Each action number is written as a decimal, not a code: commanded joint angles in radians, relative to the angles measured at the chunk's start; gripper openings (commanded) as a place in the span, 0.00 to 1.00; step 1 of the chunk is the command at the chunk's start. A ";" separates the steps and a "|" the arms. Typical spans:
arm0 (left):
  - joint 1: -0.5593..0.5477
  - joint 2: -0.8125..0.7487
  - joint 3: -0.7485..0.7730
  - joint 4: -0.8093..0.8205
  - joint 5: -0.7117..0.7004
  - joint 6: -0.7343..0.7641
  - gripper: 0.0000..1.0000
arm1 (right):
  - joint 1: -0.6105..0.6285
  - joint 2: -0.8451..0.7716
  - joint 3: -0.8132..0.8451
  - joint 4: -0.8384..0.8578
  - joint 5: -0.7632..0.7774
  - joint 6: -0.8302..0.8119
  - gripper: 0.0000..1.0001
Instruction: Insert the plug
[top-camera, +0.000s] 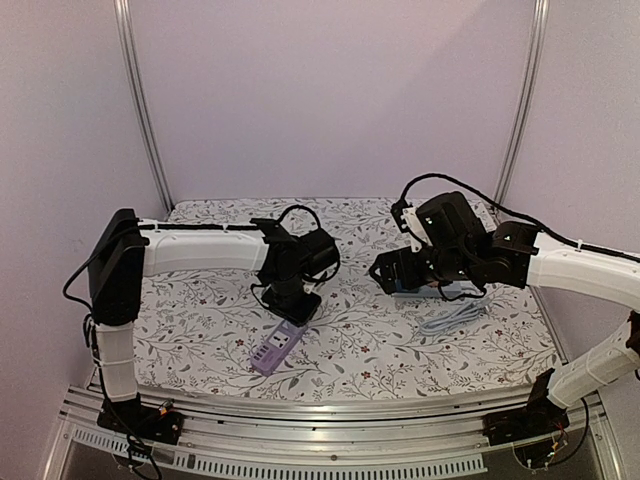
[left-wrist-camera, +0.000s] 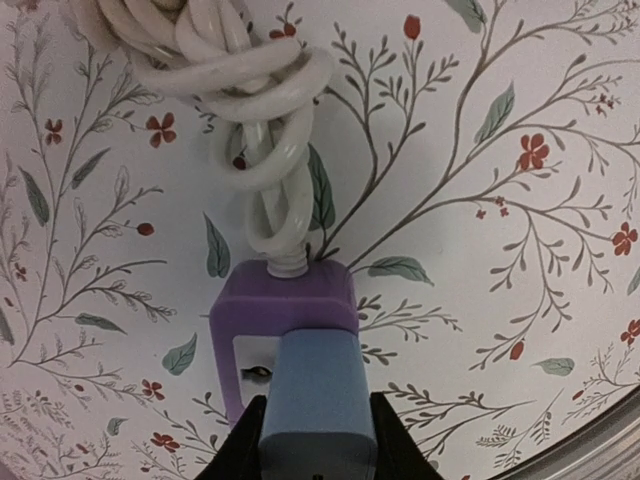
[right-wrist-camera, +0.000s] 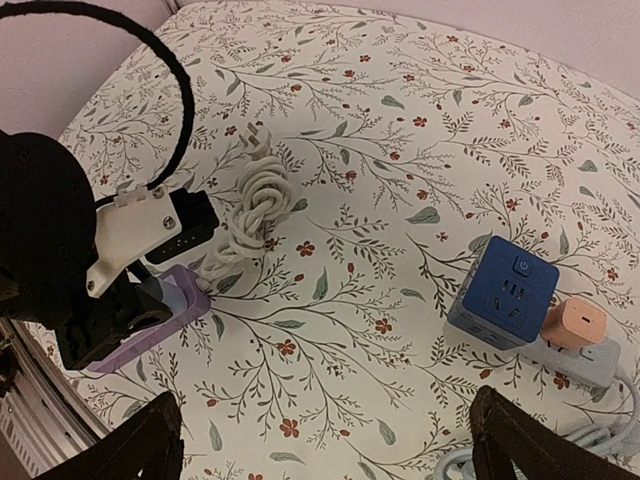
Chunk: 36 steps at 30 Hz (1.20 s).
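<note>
My left gripper (left-wrist-camera: 315, 435) is shut on a blue plug (left-wrist-camera: 318, 390), its black fingers (left-wrist-camera: 237, 455) on either side. The plug sits over the white socket face of a purple power strip (left-wrist-camera: 270, 305); one slot shows just left of it. I cannot tell whether its pins are in. The strip's white cord (left-wrist-camera: 255, 110) lies knotted beyond it. From above, the left gripper (top-camera: 297, 303) stands over the strip (top-camera: 277, 349). My right gripper (right-wrist-camera: 325, 450) hangs open above the cloth with nothing between its fingers, right of the strip (right-wrist-camera: 165, 315).
A blue cube socket (right-wrist-camera: 503, 298) and an orange plug (right-wrist-camera: 572, 324) on a grey strip (right-wrist-camera: 592, 365) sit at the right, with a loose white cable (top-camera: 450, 318). A floral cloth (top-camera: 370, 350) covers the table. Metal rail (top-camera: 300, 410) runs along the near edge.
</note>
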<state>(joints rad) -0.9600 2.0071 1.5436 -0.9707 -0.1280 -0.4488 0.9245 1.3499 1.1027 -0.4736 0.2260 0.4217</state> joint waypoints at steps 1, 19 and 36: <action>-0.008 0.030 0.006 -0.022 -0.009 0.010 0.00 | 0.004 0.006 0.012 -0.020 0.002 -0.004 0.99; -0.002 0.028 -0.057 0.077 0.015 -0.065 0.00 | 0.003 -0.040 -0.035 -0.032 0.026 -0.003 0.99; 0.042 0.097 0.010 0.022 0.028 -0.014 0.00 | 0.003 -0.129 -0.092 -0.072 0.067 0.040 0.99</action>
<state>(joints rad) -0.9459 2.0480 1.5925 -0.9798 -0.1272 -0.4358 0.9245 1.2541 1.0252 -0.5266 0.2619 0.4438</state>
